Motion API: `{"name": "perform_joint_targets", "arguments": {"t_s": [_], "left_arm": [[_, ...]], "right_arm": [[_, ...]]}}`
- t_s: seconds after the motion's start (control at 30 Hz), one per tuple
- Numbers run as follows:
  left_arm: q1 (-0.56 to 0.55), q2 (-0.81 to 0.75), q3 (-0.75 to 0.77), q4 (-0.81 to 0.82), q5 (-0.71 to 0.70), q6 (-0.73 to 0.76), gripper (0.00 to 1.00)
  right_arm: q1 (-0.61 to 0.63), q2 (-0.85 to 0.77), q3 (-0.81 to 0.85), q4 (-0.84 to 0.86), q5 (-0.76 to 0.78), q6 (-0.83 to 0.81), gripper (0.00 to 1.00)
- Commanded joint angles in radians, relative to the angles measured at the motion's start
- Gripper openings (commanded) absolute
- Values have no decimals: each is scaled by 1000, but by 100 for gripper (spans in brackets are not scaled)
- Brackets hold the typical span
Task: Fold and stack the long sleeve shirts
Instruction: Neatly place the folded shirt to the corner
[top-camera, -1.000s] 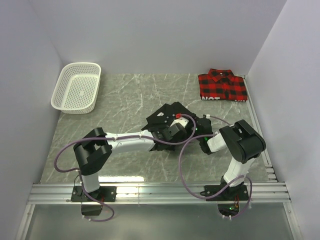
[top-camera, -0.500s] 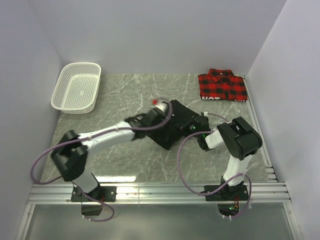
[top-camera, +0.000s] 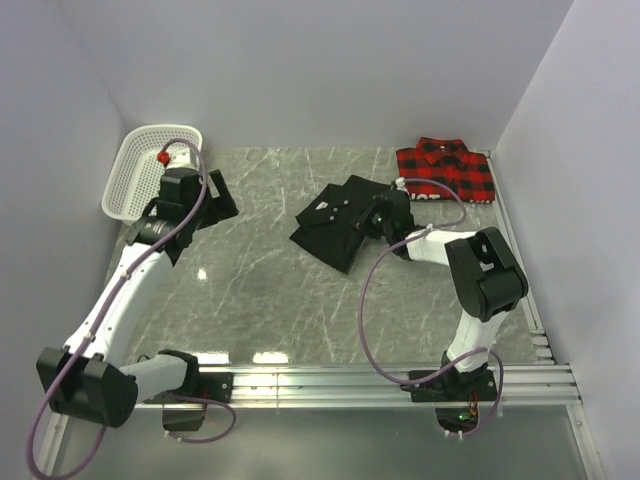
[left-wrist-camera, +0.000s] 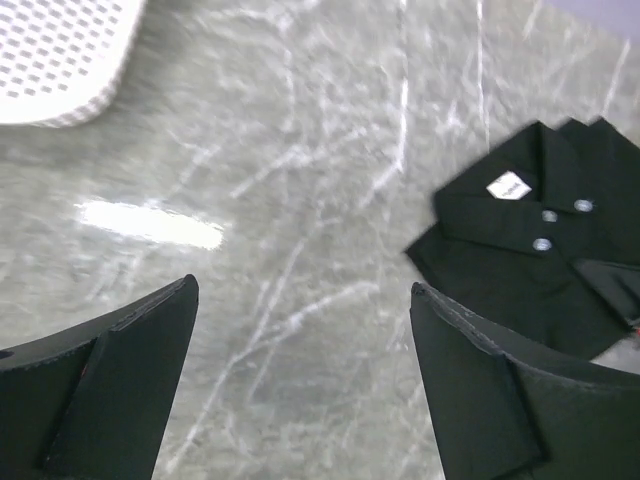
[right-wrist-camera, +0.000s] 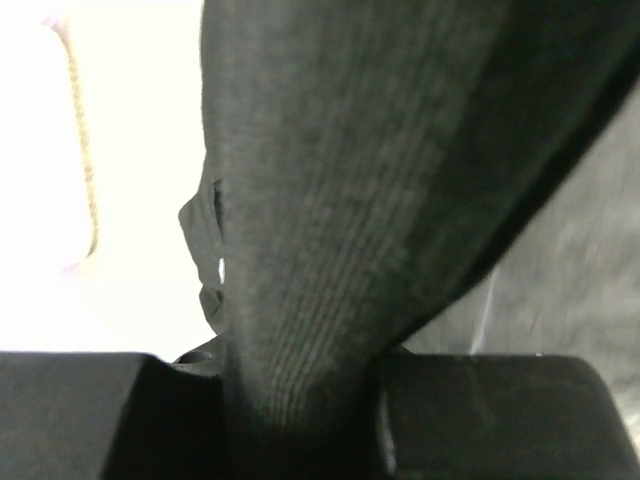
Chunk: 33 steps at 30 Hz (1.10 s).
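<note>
At the far left corner of the tabletop (top-camera: 270, 290) sits a white mesh basket (top-camera: 152, 175), its long side running from near to far. The left arm reaches out towards it, and the left claw (top-camera: 222, 200) hangs just beside the basket's right rim with its jaws spread wide and nothing between them. In the left wrist view the two fingers (left-wrist-camera: 120, 380) stand far apart over bare marble.

Right of centre lies the black shirt (top-camera: 335, 225), folded into a flat packet set askew to the tabletop's edges. Its collar end, with a small white label and pale buttons, points to the far left, towards the basket's side. Its long axis seems to run from that collar end towards the near right, though the right part is bunched and partly hidden. The right claw (top-camera: 385, 215) is clamped on that right edge. In the right wrist view a fold of ribbed black cloth fills the gap between its fingers.

Just beside the black shirt's far right corner lies the red-and-black plaid shirt (top-camera: 445, 172), folded square. Its collar points at the back wall and its broad side runs left to right along the far right corner.

The tabletop is grey-green marble with pale veins and a few bright glare patches. Plain pale walls close it on three sides, and an aluminium rail (top-camera: 330, 382) at the near edge carries both arm bases and looping purple cables (top-camera: 365, 320).
</note>
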<state>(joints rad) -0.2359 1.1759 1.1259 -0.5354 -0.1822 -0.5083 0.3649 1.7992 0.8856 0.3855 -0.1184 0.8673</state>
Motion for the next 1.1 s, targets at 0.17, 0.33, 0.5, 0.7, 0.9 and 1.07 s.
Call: {"name": "perform_joint_targets", "arguments": {"t_s": [0.17, 0.33, 0.5, 0.7, 0.9, 1.07], "left_arm": [[38, -56, -94, 63, -70, 34, 92], [40, -64, -106, 63, -76, 37, 92], [41, -65, -113, 64, -79, 39, 92], [44, -67, -124, 75, -74, 40, 91], [44, -62, -138, 91, -60, 42, 90], [44, -53, -141, 95, -56, 42, 90]], "right_arm": [[-55, 58, 280, -235, 138, -278, 0], [-84, 147, 466, -321, 168, -379, 0], [-107, 242, 637, -401, 198, -468, 0], [-139, 310, 751, -432, 255, -524, 0], [-214, 328, 800, -389, 206, -466, 0], [-266, 307, 800, -240, 285, -453, 0]]}}
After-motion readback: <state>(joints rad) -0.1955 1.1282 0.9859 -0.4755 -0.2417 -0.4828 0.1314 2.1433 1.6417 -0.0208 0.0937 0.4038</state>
